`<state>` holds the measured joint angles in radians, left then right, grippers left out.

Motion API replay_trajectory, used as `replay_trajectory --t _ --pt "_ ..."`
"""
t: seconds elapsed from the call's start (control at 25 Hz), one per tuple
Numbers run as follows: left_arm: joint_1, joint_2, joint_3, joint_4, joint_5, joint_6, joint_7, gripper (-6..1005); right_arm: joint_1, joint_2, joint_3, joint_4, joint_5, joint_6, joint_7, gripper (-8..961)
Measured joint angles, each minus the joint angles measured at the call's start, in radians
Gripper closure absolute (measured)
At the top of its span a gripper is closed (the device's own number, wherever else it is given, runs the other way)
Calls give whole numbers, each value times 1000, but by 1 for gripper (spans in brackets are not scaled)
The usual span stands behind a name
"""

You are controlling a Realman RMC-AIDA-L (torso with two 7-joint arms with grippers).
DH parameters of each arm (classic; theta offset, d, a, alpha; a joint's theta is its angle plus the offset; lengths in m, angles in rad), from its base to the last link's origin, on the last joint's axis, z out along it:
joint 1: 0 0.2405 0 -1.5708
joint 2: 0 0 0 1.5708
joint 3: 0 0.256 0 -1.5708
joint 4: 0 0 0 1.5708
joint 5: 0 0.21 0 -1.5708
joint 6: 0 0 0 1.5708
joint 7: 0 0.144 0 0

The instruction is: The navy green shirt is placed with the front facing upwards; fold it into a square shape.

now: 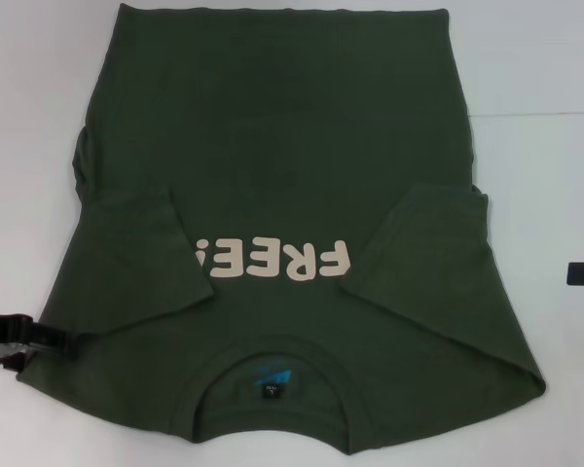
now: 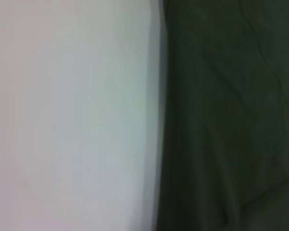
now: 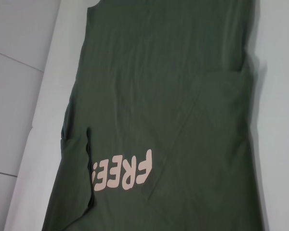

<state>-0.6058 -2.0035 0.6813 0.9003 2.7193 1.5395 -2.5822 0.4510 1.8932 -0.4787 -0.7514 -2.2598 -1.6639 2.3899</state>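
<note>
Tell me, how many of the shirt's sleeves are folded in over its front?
2. One sleeve lies folded over the navy green shirt on the robot's left, beside the lettering; the other sleeve lies folded in on the right.

Shirt (image 1: 273, 146) lying flat on the white surface (image 1: 545, 58), front facing up, collar (image 1: 277, 375) toward the robot, hem at the far side. Dark olive-green fabric. Cream "FREE!" lettering (image 1: 273, 261) showing on the chest, reading upside down from the head view. Small blue and black neck label (image 1: 273, 382) sitting inside the round collar. Both short sleeves (image 1: 141, 258) lying folded inward over the body, the edges angling toward the lettering. Light creasing running across the cloth.
</note>
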Motion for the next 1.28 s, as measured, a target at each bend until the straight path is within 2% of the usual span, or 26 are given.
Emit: replay_trajectory --t 0.96,1.16,1.28 --pt "-46 -3 6 -57 1 -4 20 258 8 -4 1 0 0 -3 4 38" --pt "-42 -12 17 -28 -2 -8 48 283 8 -6 3 -2 0 -5 6 38" --pt "-41 -16 27 -24 2 -16 60 352 8 -6 3 -5 0 -6 7 38"
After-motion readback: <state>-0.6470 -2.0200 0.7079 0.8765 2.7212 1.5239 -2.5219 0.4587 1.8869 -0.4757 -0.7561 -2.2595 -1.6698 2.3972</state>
